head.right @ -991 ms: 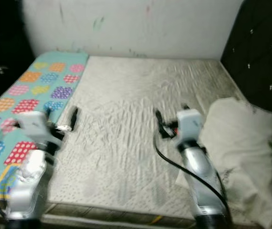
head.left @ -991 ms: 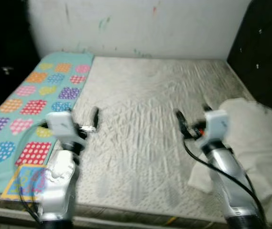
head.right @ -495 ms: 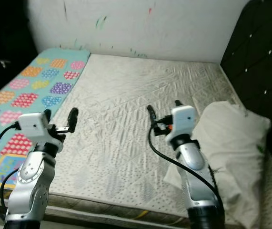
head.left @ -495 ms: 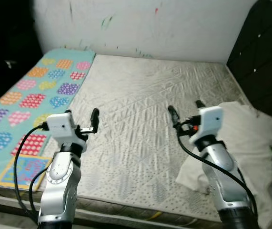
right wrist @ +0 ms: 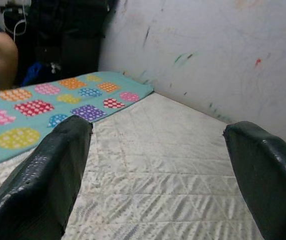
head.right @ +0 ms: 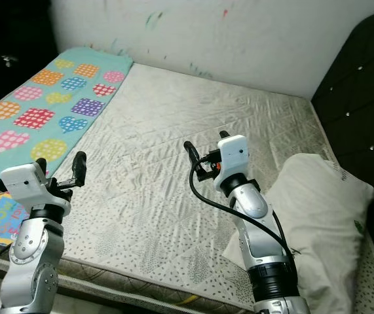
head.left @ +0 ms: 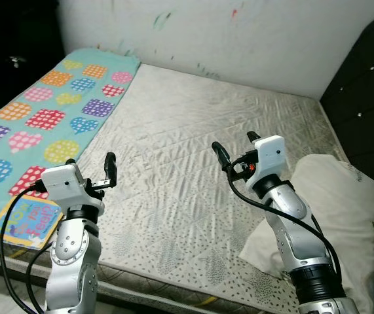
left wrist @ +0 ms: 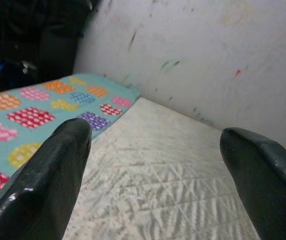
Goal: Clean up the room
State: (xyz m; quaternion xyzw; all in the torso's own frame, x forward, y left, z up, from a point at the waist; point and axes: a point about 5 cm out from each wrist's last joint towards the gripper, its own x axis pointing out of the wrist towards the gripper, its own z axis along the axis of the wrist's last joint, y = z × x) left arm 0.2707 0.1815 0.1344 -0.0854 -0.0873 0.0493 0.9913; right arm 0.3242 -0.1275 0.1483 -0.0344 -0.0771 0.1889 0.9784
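A bare quilted mattress (head.left: 193,124) lies before me. A teal blanket with coloured dotted patches (head.left: 42,118) covers its left strip. A rumpled white pillow (head.left: 344,203) rests at the right, by the black headboard. A colourful flat book (head.left: 23,219) sits on the front left corner. My left gripper (head.left: 92,163) is raised over the blanket's inner edge, open and holding nothing. My right gripper (head.left: 234,142) hovers over the middle of the mattress, left of the pillow, also open and holding nothing. Both wrist views look along spread fingers (left wrist: 52,170) (right wrist: 47,175) towards the far wall.
A black tufted headboard (head.left: 363,85) bounds the right side. A white wall with paint marks (head.left: 239,33) runs along the far edge. Dark furniture stands beyond the blanket, and a person's arm (right wrist: 0,47) is there. The mattress's front edge is just below my arms.
The whole picture has shifted and sharpened, so the camera has moved. Both arms stay raised over the bed with their fingers open as before.
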